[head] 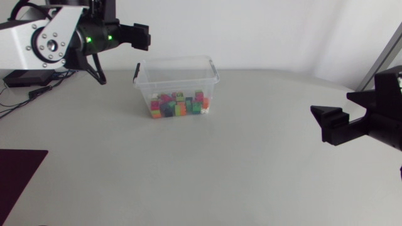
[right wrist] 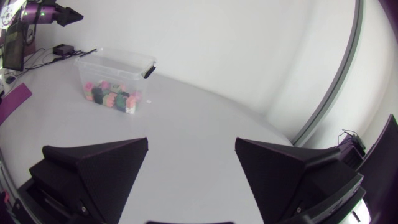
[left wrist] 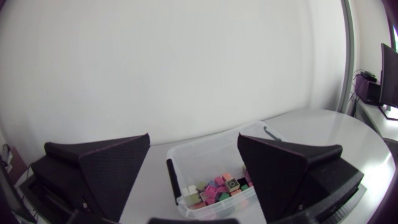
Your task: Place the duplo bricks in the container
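A clear plastic container (head: 211, 68) with black handle clips stands at the back middle of the table. Several coloured duplo bricks (head: 179, 105) lie heaped on its floor. My left gripper (head: 143, 36) hangs high, above and left of the container, open and holding nothing. In the left wrist view the container (left wrist: 186, 152) and its bricks (left wrist: 217, 186) lie below, between the spread fingers of that gripper (left wrist: 193, 140). My right gripper (head: 326, 119) hovers at the right side, far from the container, open and empty. In the right wrist view the container (right wrist: 115, 59) stands far ahead of the right gripper (right wrist: 191, 142).
A dark purple mat (head: 19, 176) covers the front left corner of the table. Cables (head: 25, 94) trail at the far left. The grey tabletop (head: 239, 169) lies between the container and my right gripper.
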